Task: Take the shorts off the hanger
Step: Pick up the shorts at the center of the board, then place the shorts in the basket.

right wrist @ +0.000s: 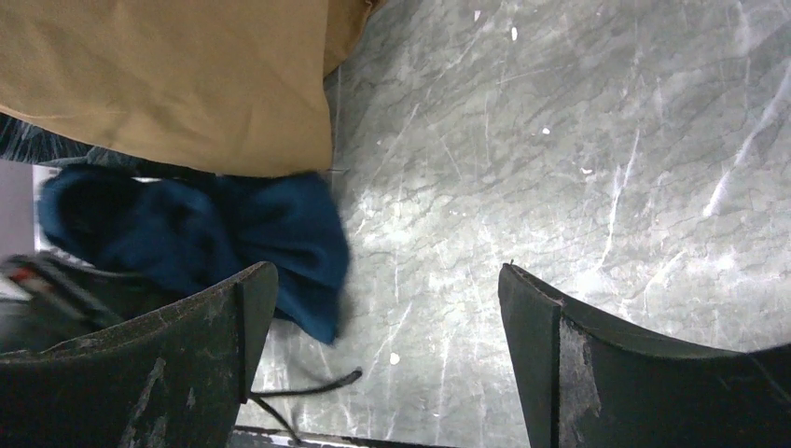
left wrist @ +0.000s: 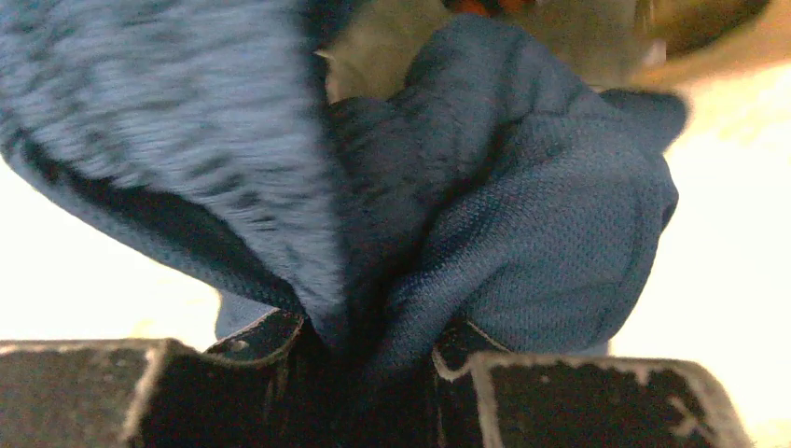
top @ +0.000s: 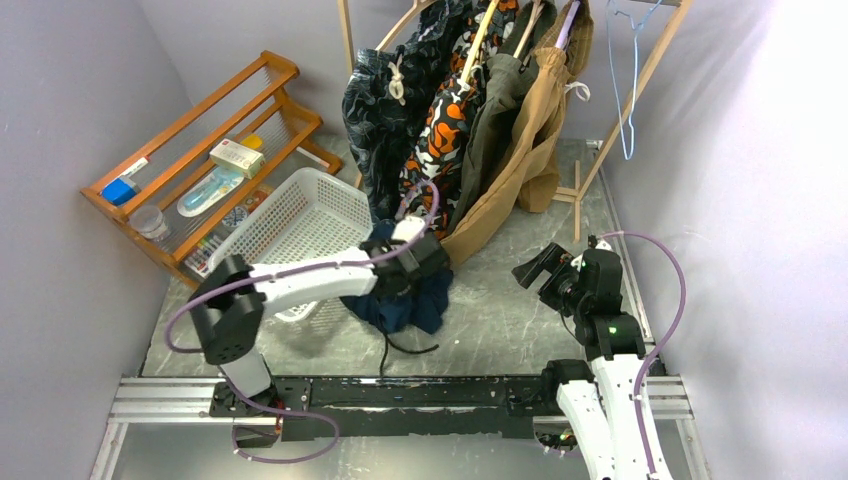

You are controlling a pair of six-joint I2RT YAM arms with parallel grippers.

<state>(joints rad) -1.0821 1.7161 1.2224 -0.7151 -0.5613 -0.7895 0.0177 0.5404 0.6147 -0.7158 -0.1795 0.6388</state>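
Left claw (left wrist: 366, 347) around bunched navy shorts (left wrist: 541, 215)

Bright, glary — left-wrist view blurred

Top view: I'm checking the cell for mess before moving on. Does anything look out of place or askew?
Only the navy shorts. They are off the rack and bunched in the left gripper, with their dark drawstring trailing loose across the table. The other pairs hang in order.
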